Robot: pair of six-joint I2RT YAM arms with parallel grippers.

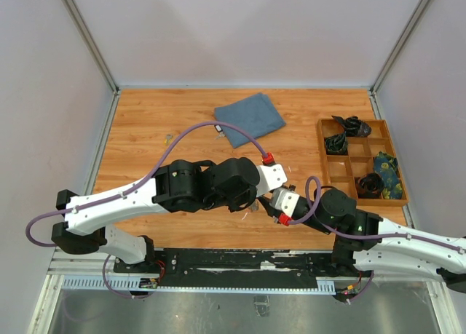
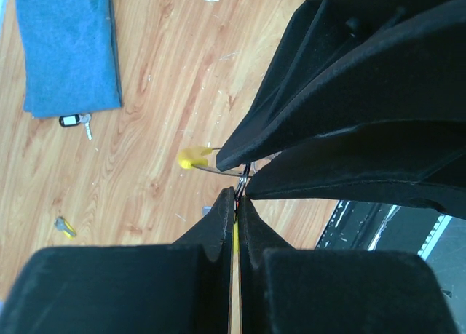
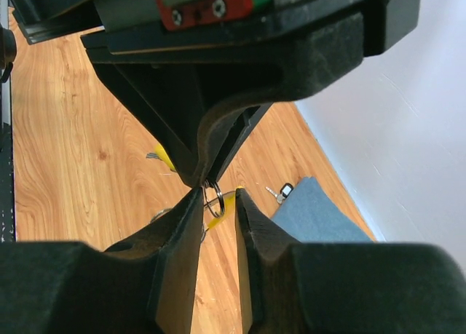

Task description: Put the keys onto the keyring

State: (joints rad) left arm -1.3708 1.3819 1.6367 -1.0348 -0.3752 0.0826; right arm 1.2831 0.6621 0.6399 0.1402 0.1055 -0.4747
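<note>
Keyring [image 3: 214, 201], a small metal loop, hangs at the tips of the left pincer [image 2: 237, 196], above the middle of the tabletop [image 1: 145, 116] toward its near edge. That pincer is pressed together. A sliver of yellow shows in its seam, and I cannot tell whether it pinches the keyring itself or something yellow behind it.

The right pincer [image 3: 218, 197] is spread partway, one finger on each side of the loop, not clamping it. From above, both wrists cover this spot, so the keyring is hidden there.

A yellow piece on a thin curved loop shows just beside the tips, partly cut off by the right pincer. A black-headed key [image 2: 73, 121] lies just beside a folded blue cloth [image 2: 69, 46] toward the far edge. A small key [image 2: 64, 226] with yellow on it lies well apart, nearer the left edge.

A wooden tray [image 1: 321, 159] at the right edge holds dark items too small to make out.
</note>
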